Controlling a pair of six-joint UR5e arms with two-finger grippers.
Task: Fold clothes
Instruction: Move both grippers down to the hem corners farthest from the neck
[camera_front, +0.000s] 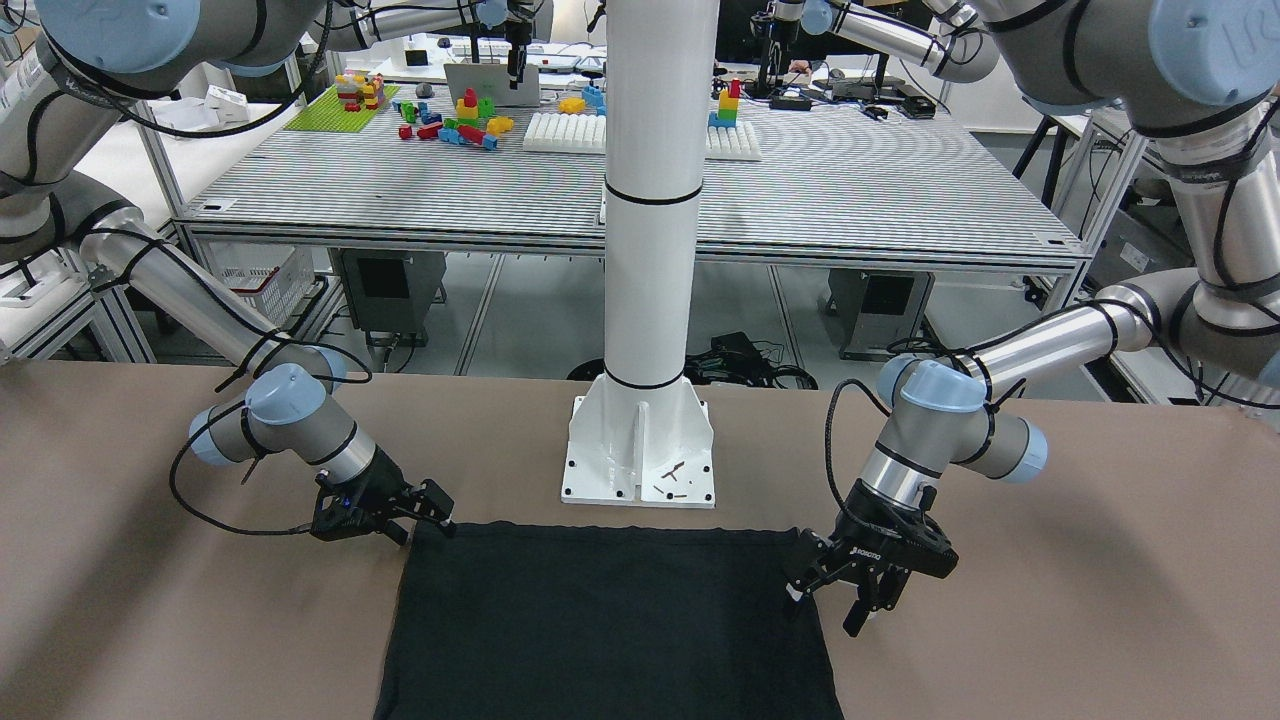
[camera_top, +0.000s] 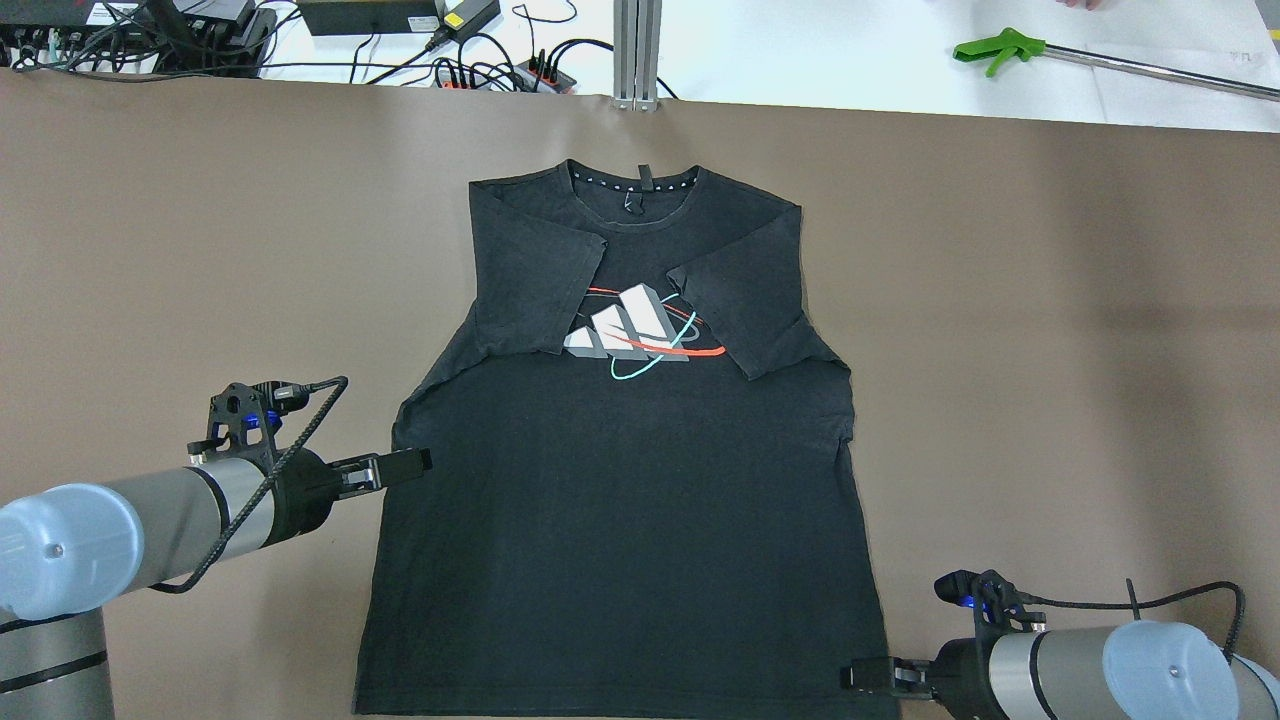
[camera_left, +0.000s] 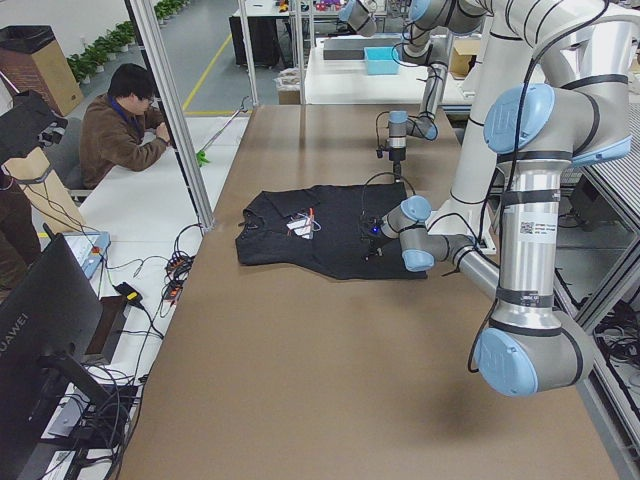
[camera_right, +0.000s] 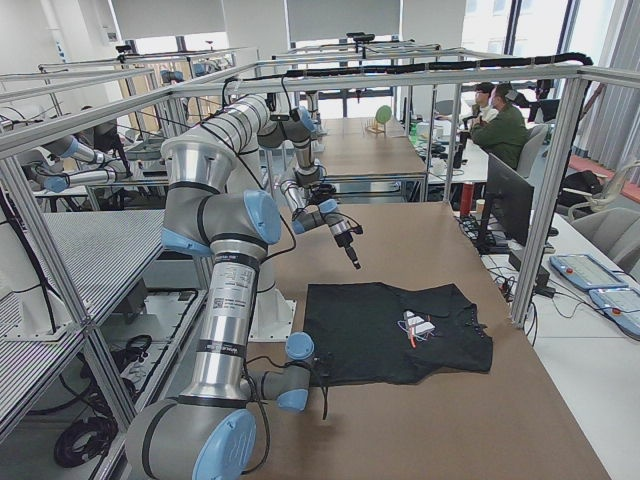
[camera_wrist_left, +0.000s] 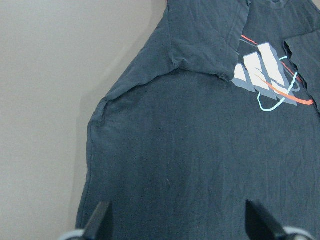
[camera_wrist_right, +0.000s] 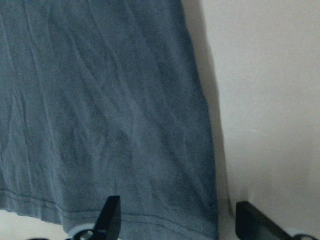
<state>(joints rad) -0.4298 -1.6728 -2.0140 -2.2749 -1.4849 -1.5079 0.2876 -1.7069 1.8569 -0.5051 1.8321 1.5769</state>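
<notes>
Gaping, empty left tool (camera_top: 410, 462) and right tool (camera_top: 860, 675) hover at opposite edges of black shirt (camera_top: 620, 520).

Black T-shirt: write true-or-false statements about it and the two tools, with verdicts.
1. Both sleeves of the T-shirt are folded inward over the chest. True.
2. The left tool is shut on fabric. False: it is open, gripping nothing.
3. The right tool sits at a corner of the hem. True.
4. The T-shirt is plain. False: a logo shows on the chest.
5. The collar lies nearest the robot. False: the hem does.
</notes>
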